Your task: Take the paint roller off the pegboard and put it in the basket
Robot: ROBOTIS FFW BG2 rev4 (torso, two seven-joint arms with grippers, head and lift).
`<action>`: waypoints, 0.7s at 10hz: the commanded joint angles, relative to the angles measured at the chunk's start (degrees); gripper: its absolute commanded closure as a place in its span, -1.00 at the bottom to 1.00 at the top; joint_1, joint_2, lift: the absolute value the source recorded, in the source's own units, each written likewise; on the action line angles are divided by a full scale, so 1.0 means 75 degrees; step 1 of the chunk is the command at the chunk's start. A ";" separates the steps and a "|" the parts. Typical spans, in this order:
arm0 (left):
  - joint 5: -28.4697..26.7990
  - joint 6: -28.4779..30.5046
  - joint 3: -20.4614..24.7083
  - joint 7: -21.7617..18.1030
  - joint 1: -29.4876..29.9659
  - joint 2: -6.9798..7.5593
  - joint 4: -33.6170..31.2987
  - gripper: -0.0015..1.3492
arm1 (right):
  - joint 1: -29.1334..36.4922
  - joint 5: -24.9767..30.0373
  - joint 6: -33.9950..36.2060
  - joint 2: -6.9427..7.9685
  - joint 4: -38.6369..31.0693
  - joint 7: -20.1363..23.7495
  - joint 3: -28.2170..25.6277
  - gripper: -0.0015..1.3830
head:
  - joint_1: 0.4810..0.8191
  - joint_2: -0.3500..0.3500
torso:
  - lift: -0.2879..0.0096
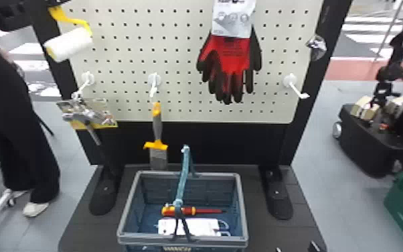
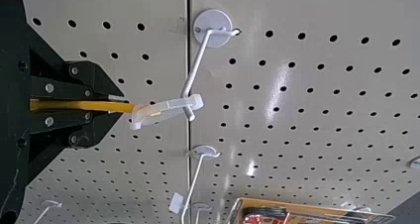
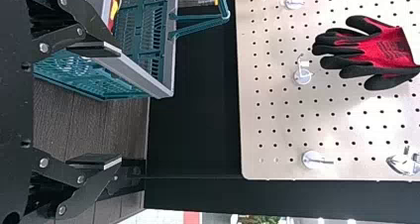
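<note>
In the head view my left gripper (image 1: 56, 3) is at the top left. Below it hangs the paint roller (image 1: 68, 44), its white sleeve in front of the pegboard's (image 1: 177, 67) left edge. The left wrist view has my left gripper (image 2: 121, 106) shut on the roller's yellow handle (image 2: 94, 105); its translucent end overlaps the tip of a pegboard hook (image 2: 195, 68). The basket (image 1: 244, 211) stands below the board. Right of it, at the bottom edge, is my right gripper (image 1: 297, 248); in the right wrist view this gripper (image 3: 119, 104) is open and holds nothing.
Red-black gloves (image 1: 231, 60), a paintbrush (image 1: 157, 127) and a packaged tool (image 1: 92, 112) hang on the board, which also has bare hooks (image 1: 293, 83). The basket's handle (image 1: 183, 177) stands up. Inside lie a screwdriver (image 1: 190, 210) and a white package (image 1: 190, 227).
</note>
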 commanded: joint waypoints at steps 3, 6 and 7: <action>0.0128 -0.0092 0.0001 0.0069 0.0095 -0.0034 -0.0002 0.80 | 0.0000 -0.0009 0.0000 0.0000 0.0000 0.0000 0.0000 -0.28 | -0.60 0.00 | 0.26; 0.0174 -0.0138 -0.0034 0.0105 0.0112 -0.0034 -0.0002 0.80 | 0.0000 -0.0009 0.0000 0.0000 0.0000 0.0000 0.0000 -0.28 | -0.60 0.00 | 0.26; 0.0174 -0.0162 -0.0034 0.0116 0.0095 -0.0046 -0.0002 0.80 | 0.0000 -0.0009 0.0000 0.0000 0.0000 0.0000 0.0000 -0.28 | -0.60 0.00 | 0.26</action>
